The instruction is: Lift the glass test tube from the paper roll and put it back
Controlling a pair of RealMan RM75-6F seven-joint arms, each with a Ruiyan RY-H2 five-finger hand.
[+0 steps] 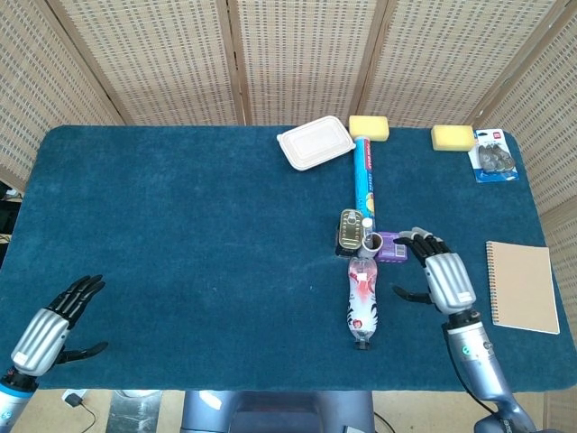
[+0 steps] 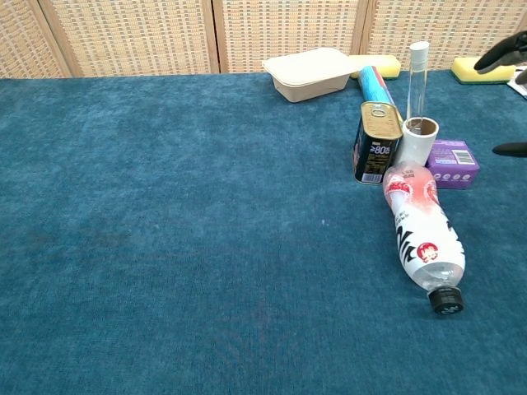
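A clear glass test tube [image 2: 417, 82] with a white cap stands upright, inside the white paper roll [image 2: 419, 140]; from above the roll [image 1: 370, 242] shows as a small ring with the tube's cap [image 1: 367, 222] just behind it. My right hand [image 1: 442, 275] hovers open to the right of the roll, fingers spread, holding nothing; only its dark fingertips [image 2: 504, 54] show at the chest view's right edge. My left hand [image 1: 50, 327] is open at the table's near left corner, far from the roll.
A gold tin can [image 2: 380, 141] stands left of the roll, a purple box [image 2: 452, 163] right of it, a lying plastic bottle [image 2: 423, 236] in front. Behind lie a blue tube [image 1: 364, 176], white lidded container [image 1: 315, 142], two yellow sponges [image 1: 368, 126], a blister pack [image 1: 493, 156]. Notebook [image 1: 524, 286] at right.
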